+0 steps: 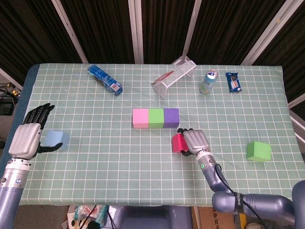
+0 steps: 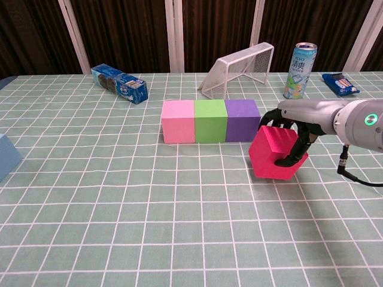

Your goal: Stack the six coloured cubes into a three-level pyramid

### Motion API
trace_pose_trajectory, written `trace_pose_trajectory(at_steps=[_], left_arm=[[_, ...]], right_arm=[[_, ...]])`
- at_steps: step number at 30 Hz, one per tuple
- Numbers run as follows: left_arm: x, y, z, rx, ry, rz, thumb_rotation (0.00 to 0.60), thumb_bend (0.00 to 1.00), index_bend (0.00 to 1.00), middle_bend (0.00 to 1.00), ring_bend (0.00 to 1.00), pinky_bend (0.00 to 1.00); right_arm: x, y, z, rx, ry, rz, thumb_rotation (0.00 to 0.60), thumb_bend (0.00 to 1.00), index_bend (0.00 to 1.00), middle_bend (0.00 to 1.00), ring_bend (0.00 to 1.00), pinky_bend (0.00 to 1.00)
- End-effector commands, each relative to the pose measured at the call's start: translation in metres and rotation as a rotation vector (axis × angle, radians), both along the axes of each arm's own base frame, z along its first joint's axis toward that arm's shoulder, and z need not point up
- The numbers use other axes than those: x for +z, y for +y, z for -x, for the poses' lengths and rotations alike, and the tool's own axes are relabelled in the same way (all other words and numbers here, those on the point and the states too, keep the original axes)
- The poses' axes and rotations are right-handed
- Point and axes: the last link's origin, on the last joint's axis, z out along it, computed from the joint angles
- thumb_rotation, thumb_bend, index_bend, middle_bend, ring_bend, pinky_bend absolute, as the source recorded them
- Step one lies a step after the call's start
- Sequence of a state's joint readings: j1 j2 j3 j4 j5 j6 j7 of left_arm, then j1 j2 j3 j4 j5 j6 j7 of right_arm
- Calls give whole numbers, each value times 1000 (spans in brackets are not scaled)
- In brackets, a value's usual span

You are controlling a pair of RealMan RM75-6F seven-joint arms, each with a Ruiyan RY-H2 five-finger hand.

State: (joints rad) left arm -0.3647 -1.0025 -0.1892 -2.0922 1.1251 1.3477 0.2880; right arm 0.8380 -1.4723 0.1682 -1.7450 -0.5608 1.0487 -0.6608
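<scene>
Evidently light and stiff, the red cube (image 2: 274, 153) sits tilted in the right hand (image 2: 297, 128), fingers wrapped over opposite faces, beside the purple cube (image 2: 242, 119) mid-desk. The left hand (image 1: 29, 137) hangs spread by the blue cube (image 1: 54, 140).

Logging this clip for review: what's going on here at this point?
The right hand holds a red cube, tilted, just right of and in front of the purple cube. Pink, green and purple cubes already form the base row. The left hand rests open beside the light blue cube. A second green cube waits far right.
</scene>
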Motion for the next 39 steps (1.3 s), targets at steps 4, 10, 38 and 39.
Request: trace_pose_trajectory(at_steps=[4, 10, 38, 39], left_arm=[[0, -1, 0, 2, 0, -1, 600, 82, 0, 24, 0, 50], [1, -1, -1, -5, 0, -1, 600, 82, 0, 24, 0, 50], [0, -3, -2, -10, -1, 2, 600, 82, 0, 24, 0, 50], [0, -3, -2, -9, -2, 1, 600, 82, 0, 24, 0, 50]], right_arm=[[-1, 3, 0, -20, -28, -30, 600, 348, 0, 178, 174, 277], [2, 4, 2, -20, -37, -33, 600, 348, 0, 152, 148, 250], [7, 7, 10, -21, -48, -22, 600, 348, 297, 152, 148, 238], [6, 7, 9, -18, -50, -24, 600, 347, 301, 152, 148, 238]])
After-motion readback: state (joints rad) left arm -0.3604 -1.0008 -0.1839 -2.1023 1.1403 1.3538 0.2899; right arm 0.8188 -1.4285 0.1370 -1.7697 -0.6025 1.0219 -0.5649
